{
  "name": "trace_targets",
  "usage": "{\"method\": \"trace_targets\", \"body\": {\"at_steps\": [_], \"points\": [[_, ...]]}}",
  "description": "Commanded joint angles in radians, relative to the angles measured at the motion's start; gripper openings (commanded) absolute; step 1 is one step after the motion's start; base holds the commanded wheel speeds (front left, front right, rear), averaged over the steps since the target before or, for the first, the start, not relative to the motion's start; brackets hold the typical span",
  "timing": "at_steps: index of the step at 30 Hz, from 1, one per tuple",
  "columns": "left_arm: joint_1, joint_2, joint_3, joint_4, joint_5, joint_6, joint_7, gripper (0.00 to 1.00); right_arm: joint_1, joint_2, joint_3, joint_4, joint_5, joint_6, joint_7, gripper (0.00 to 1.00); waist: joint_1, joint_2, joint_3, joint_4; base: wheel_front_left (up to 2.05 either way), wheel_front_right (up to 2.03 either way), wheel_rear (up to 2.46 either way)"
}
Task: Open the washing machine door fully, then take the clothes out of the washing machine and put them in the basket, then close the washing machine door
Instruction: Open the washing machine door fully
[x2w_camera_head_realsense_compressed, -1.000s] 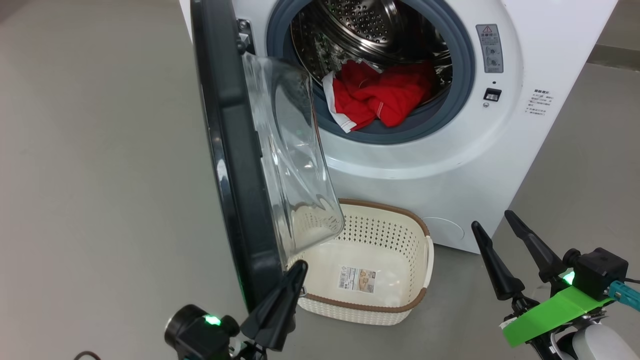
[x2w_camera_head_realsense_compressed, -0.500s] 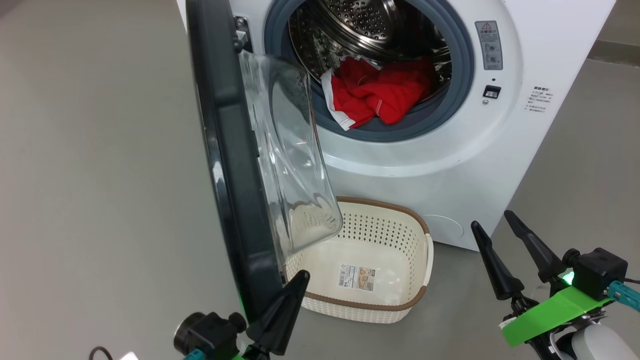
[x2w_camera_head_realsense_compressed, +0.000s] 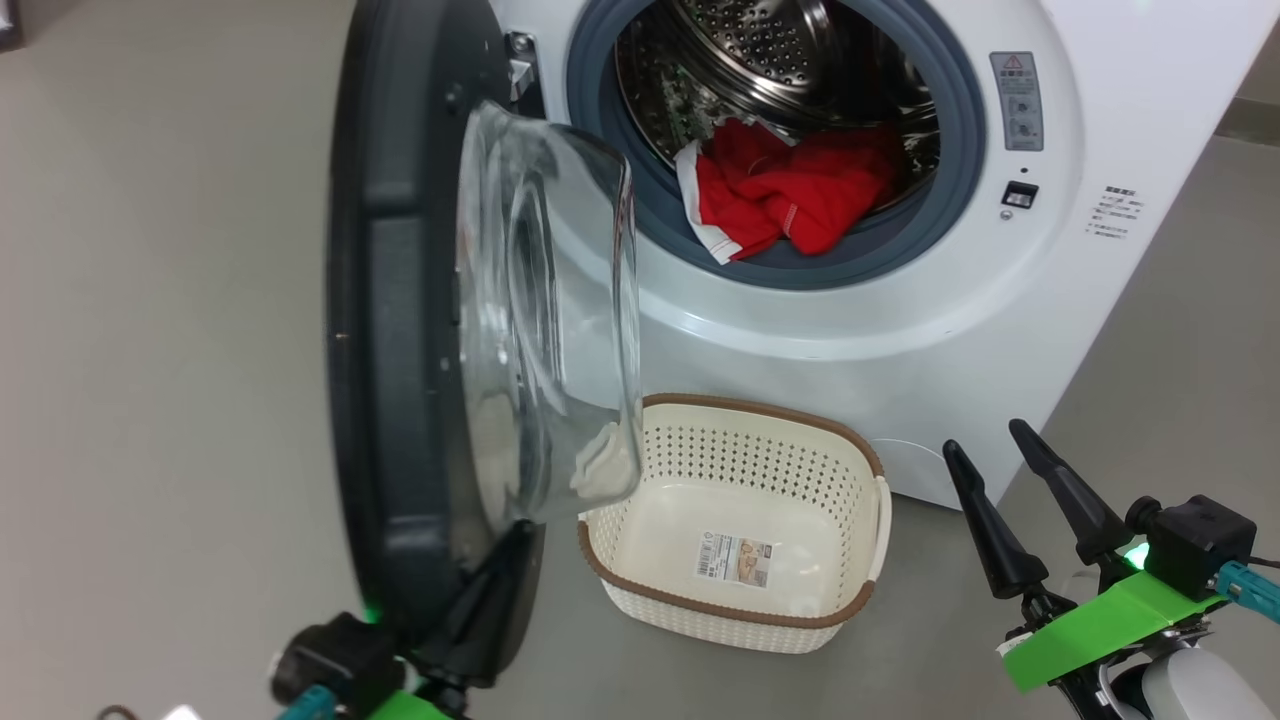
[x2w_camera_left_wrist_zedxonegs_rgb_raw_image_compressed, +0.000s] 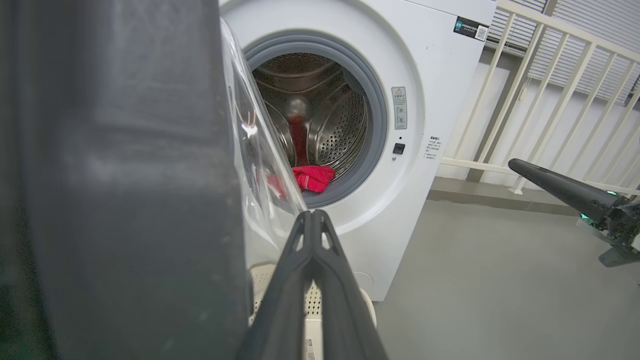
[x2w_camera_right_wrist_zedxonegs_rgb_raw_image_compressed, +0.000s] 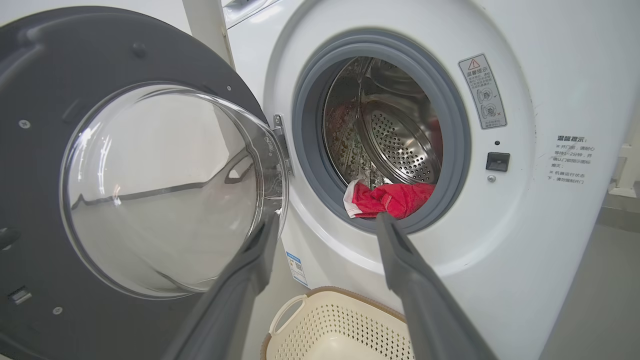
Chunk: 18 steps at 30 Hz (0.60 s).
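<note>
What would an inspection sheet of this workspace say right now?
Surface: smooth grey floor.
Job's things: washing machine door open wide; red clothes inside the washing machine at the gasket's lower lip; basket on the floor in front, no clothes in it.
Clutter: nothing seen.
Pincers: left pincer shut, tip at the door's lower rim; right pincer open, holding nothing.
Cables: teal connector at the right wrist.
Surroundings: white railing beside the machine.

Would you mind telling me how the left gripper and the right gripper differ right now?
The left gripper is shut, fingers pressed together; the right gripper is open, fingers spread. The left gripper sits by the lower inner edge of the washing machine door; the right gripper hangs free over the floor, right of the basket. Both have long dark tapering fingers.
</note>
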Motion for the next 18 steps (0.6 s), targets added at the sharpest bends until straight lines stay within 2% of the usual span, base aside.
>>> {"method": "trace_targets", "body": {"at_steps": [1,18], "points": [[-0.035,0.038,0.067,-0.011,-0.010,0.022,-0.007,0.00,-0.014,-0.008,0.015,-0.022,0.005,0.002,-0.007,1.00,0.0000,0.0000,0.000,0.008,0.00,0.00,0.00],[-0.050,0.124,0.169,0.017,-0.056,0.074,0.046,0.00,-0.026,-0.004,0.015,-0.019,0.002,0.002,-0.007,1.00,0.0000,0.0000,0.028,0.074,0.00,0.00,0.00]]}}
